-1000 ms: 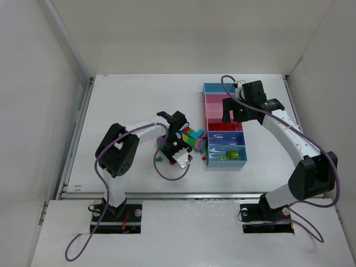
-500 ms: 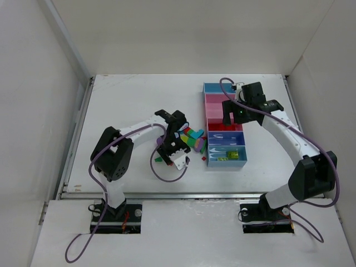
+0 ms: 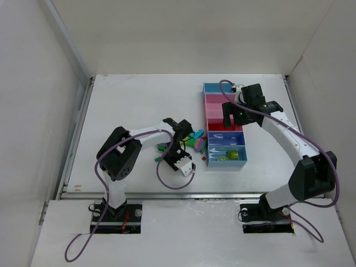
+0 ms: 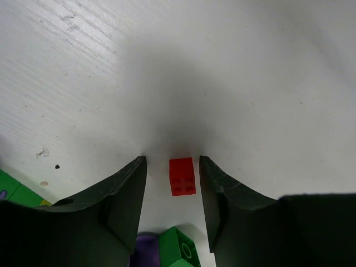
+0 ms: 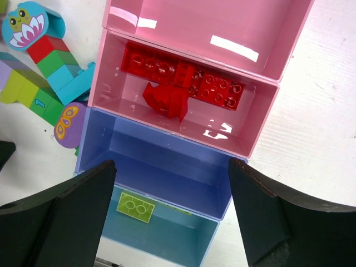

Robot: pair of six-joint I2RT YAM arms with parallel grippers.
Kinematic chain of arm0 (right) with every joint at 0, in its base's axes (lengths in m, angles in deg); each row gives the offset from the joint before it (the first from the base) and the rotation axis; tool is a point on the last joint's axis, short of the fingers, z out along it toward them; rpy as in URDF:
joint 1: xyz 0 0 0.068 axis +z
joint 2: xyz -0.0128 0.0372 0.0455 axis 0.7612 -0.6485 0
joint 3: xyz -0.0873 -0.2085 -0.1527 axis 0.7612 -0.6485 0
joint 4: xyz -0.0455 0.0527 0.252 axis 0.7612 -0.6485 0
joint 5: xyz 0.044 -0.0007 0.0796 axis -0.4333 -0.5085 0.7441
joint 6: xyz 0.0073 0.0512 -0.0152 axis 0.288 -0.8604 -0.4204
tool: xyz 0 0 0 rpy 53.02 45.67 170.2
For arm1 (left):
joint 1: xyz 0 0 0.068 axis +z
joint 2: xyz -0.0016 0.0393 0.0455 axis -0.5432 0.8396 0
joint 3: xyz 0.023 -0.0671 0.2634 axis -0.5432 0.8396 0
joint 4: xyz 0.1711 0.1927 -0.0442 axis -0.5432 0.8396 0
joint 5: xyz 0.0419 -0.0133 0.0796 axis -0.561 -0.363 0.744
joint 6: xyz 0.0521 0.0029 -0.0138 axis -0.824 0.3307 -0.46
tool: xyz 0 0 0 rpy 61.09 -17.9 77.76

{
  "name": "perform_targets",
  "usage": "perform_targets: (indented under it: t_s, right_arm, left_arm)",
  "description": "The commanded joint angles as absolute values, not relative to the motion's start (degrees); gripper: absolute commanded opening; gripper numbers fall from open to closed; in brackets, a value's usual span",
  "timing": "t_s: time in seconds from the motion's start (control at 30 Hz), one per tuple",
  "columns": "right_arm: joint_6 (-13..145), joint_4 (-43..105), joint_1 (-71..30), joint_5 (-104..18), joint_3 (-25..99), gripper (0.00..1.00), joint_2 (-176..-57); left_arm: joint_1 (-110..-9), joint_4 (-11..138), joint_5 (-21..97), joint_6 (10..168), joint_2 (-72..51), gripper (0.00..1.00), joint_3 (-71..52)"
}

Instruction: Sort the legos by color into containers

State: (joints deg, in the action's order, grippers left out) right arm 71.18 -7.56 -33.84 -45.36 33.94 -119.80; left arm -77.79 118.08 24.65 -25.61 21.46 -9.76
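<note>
Right wrist: reds [image 5: 183, 78] in one pink bin [image 5: 263, 119], two yellow-green bricks [image 5: 135, 207] binned, loose pile [image 5: 55, 62] left; right gripper [image 5: 171, 167] wide open, empty, left gripper [image 4: 172, 167] open astride red brick [image 4: 182, 176].

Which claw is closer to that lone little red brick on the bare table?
Left. The left gripper straddles the red brick, one finger either side, not touching. The right gripper hovers over the bins, away from it.

green brick [image 4: 181, 250]: cut by bottom edge | purple piece [image 4: 146, 251]: partly behind left pincer finger [image 4: 119, 206]
</note>
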Motion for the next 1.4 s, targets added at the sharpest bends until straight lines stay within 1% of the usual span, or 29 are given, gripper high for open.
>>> perform_targets:
  t_s: [0.0,0.13,0.2,0.27,0.3,0.37,0.53,0.6,0.7,0.73,0.77,0.8,0.83,0.9,0.93,0.97,1.03,1.1,1.2,1.37]
  right_arm:
    - [71.5,-6.5,-34.2,-44.7,34.0,0.87,-117.4]
    - [71.5,-6.5,-34.2,-44.7,34.0,0.87,-116.8]
    - [71.5,-6.5,-34.2,-44.7,34.0,0.87,-116.8]
    - [71.5,-6.5,-34.2,-44.7,33.4,0.87,-116.8]
    - [71.5,-6.5,-34.2,-44.7,33.4,0.87,-116.8]
    - [71.5,-6.5,-34.2,-44.7,33.4,0.87,-116.8]
    - [70.9,-6.5,-34.2,-44.7,33.4,0.87,-115.8]
    - [70.9,-6.5,-34.2,-44.7,34.0,0.87,-115.2]
    - [69.4,-5.9,-34.2,-44.7,34.0,0.87,-114.5]
    - [68.5,-5.1,-34.2,-45.3,34.0,0.87,-113.9]
    - [68.0,-5.1,-34.2,-45.8,34.0,0.87,-113.3]
    - [67.3,-4.3,-34.2,-47.6,33.4,0.87,-113.3]
    - [66.6,-4.3,-34.2,-48.5,33.4,0.87,-112.6]
    - [64.1,-4.3,-34.2,-50.6,32.9,0.89,-111.3]
    - [62.9,-4.3,-34.8,-52.9,32.3,0.89,-110.2]
    - [60.2,-4.9,-35.3,-54.2,32.3,0.89,-109.6]
    - [58.5,-5.5,-35.3,-57.1,31.7,0.9,-108.4]
    - [57.9,-5.5,-35.3,-57.6,31.7,0.91,-107.3]
    - [57.9,-6.0,-35.3,-58.7,31.7,0.91,-106.7]
    - [57.9,-8.3,-35.9,-60.6,31.1,0.91,-106.7]
  left_arm:
    - [-77.7,116.9,27.1,-22.7,21.6,0.39,-7.1]
    - [-77.7,116.4,27.6,-24.0,19.5,0.38,-4.4]
    - [-77.7,115.7,27.6,-24.0,18.8,0.35,-3.3]
    - [-77.7,114.6,27.0,-22.9,18.7,0.26,-3.3]
    - [-77.7,114.6,27.0,-22.9,18.7,0.13,-3.3]
    - [-77.7,114.6,27.0,-22.1,18.7,0.0,-3.9]
    - [-77.7,114.6,26.4,-19.3,18.7,0.0,-6.5]
    - [-77.2,115.2,24.6,-16.7,18.2,0.0,-11.3]
    - [-74.8,115.2,15.6,-10.0,18.2,0.0,-19.4]
    - [-74.1,113.9,12.9,-7.7,19.5,0.0,-25.6]
    - [-73.6,112.5,8.1,-5.1,20.2,0.0,-28.6]
    - [-73.0,110.7,6.3,0.0,20.9,0.0,-31.2]
    - [-73.0,104.9,4.9,2.8,22.8,0.0,-35.3]
    - [-73.0,97.1,1.7,9.4,24.9,0.0,-38.3]
    - [-73.0,93.0,1.1,15.8,27.3,0.0,-39.4]
    - [-73.0,85.4,0.4,19.2,28.7,0.0,-41.6]
    - [-73.0,80.1,-1.1,23.4,31.6,0.0,-43.9]
    - [-73.0,79.0,-4.5,21.9,36.4,0.0,-47.9]
    - [-73.0,77.9,-7.6,20.0,40.9,0.0,-50.2]
    - [-73.0,77.2,-9.0,20.0,44.3,0.0,-51.5]
